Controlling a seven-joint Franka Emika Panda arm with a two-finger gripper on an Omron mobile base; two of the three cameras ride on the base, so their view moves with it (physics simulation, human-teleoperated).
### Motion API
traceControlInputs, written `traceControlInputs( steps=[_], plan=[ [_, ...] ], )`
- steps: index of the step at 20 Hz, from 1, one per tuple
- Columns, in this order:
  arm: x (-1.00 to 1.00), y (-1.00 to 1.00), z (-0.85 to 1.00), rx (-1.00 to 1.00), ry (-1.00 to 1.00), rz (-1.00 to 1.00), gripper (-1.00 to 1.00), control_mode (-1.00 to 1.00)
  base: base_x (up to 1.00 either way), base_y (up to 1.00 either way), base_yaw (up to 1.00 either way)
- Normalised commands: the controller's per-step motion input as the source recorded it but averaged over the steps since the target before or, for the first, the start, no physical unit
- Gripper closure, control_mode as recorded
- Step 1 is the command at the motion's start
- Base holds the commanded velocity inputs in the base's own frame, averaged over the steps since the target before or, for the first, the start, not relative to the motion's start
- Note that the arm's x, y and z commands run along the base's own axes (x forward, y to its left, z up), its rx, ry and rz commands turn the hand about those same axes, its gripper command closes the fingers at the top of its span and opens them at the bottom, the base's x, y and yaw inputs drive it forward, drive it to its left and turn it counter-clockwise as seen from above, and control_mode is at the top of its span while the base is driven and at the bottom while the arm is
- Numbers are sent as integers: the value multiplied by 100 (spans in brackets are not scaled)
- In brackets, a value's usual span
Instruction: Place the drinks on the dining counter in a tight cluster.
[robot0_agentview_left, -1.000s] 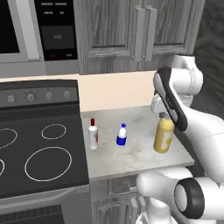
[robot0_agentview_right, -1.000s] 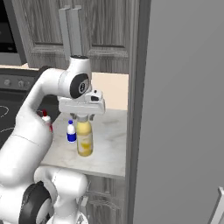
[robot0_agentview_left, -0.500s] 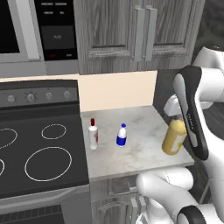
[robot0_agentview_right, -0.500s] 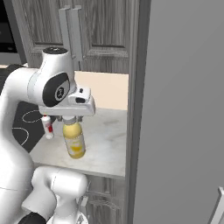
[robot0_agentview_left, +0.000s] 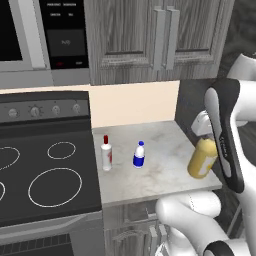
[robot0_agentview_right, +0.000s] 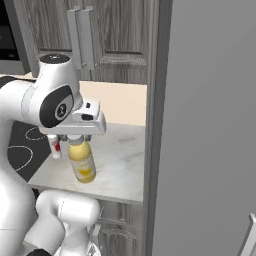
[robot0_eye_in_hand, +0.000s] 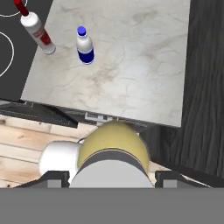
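Hand view: fingers (robot0_eye_in_hand: 113, 178) clamping yellow bottle (robot0_eye_in_hand: 114, 146).

My tool (robot0_agentview_right: 76, 139) hangs at the right front corner of the desk (robot0_agentview_left: 160, 170), clamped on the yellow bottle (robot0_agentview_right: 82, 161). A tall grey panel (robot0_agentview_right: 200, 125) walls off my right side, and cabinets (robot0_agentview_left: 155, 40) close in overhead. On the left, the red-capped bottle (robot0_agentview_left: 106, 153) and blue-capped bottle (robot0_agentview_left: 139, 154) stand apart near the stove (robot0_agentview_left: 45, 170); bare marble lies between them and me
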Motion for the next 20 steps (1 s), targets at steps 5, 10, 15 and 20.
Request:
traceControlInputs(
  steps=[5,10,15,20],
  plan=[
    [0,0,0,0,0,0,100,100,-93,68,16],
    [0,0,0,0,0,0,100,100,-33,100,69],
    [0,0,0,0,0,0,100,100,-1,31,96],
    [0,0,0,0,0,0,100,100,0,0,100]
  ],
)
